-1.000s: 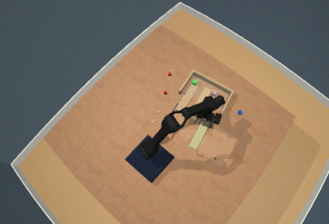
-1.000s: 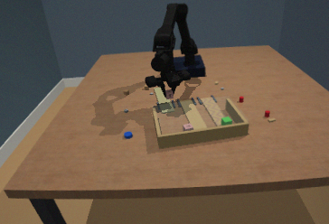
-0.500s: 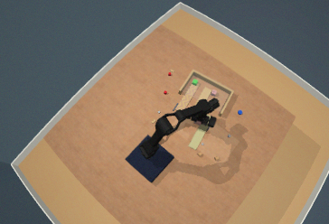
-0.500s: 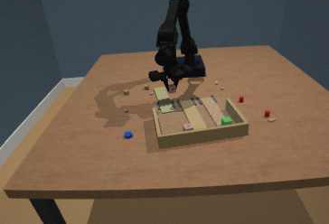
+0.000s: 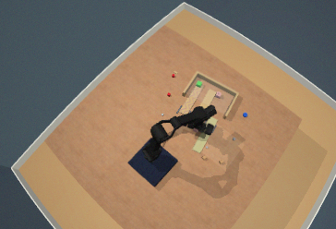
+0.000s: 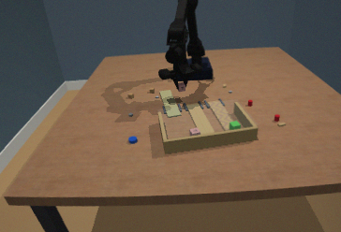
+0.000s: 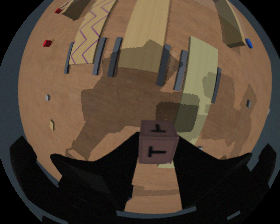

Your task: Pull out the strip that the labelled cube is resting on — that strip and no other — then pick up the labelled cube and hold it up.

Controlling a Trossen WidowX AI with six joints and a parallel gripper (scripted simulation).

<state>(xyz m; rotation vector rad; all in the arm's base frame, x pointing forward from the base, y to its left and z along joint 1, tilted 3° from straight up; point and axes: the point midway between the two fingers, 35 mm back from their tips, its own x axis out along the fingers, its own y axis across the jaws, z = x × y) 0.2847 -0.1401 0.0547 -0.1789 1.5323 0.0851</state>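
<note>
My gripper (image 6: 181,85) (image 7: 155,136) is shut on a pinkish-brown cube (image 6: 182,87) (image 7: 158,150) with a letter T on its faces. The cube is held above the table, over the area in front of the frame's open side. The pale green strip (image 5: 198,146) (image 6: 166,96) (image 7: 203,55) lies mostly outside the frame, with no cube seen on it. The plain tan strip (image 5: 209,97) (image 6: 200,117) (image 7: 146,30) and the zigzag strip (image 5: 190,100) (image 6: 218,109) (image 7: 93,31) lie inside. The arm hides the held cube in the top view.
A low wooden frame (image 5: 218,82) (image 6: 211,140) surrounds the strips on three sides. A pink cube (image 5: 218,94) (image 6: 195,131) sits beside the tan strip; a green cube (image 5: 199,84) (image 6: 235,124) is by the zigzag strip's far end. Dark guide rails flank the strips. Small red and blue pieces lie outside.
</note>
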